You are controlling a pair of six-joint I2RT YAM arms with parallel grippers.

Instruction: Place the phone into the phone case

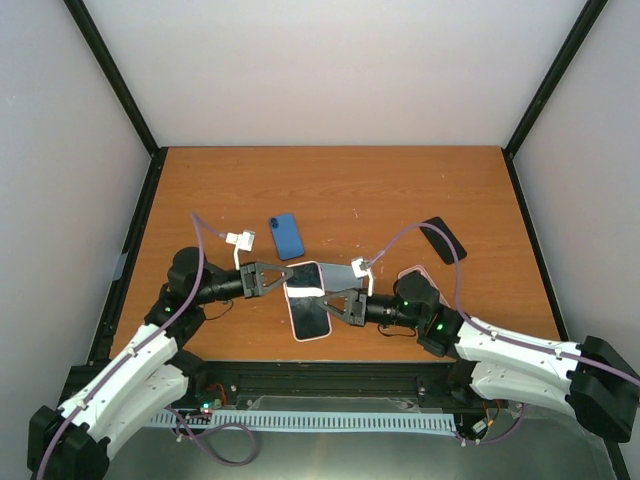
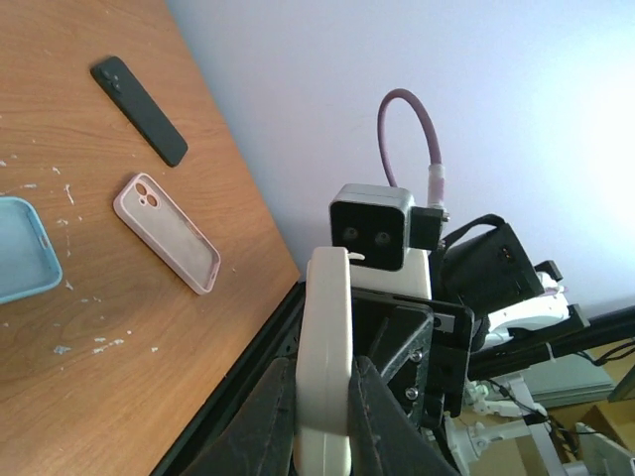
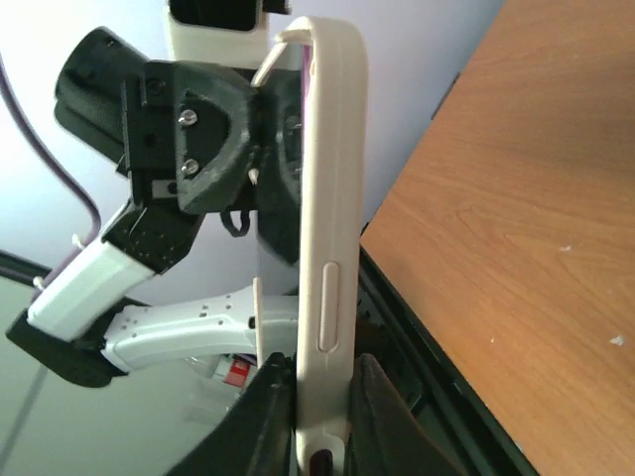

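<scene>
A cream phone case [image 1: 308, 300] is held flat above the table's near edge, between both grippers. In the top view a dark phone screen [image 1: 311, 317] shows inside its rim. My left gripper [image 1: 287, 281] is shut on the case's far-left end, and the case's edge [image 2: 327, 337] sits pinched between its fingers [image 2: 268, 416]. My right gripper [image 1: 327, 304] is shut on the near-right end, and the case's side with its long button [image 3: 329, 297] shows between its fingers [image 3: 382, 416]. The phone's face is hidden in both wrist views.
On the wooden table [image 1: 330, 190] lie a blue case [image 1: 287, 235], a pale blue case [image 1: 340, 272], a pink case [image 2: 167, 233] partly under the right arm, and a black phone [image 1: 444, 238]. The black frame rail [image 1: 330, 372] runs along the near edge.
</scene>
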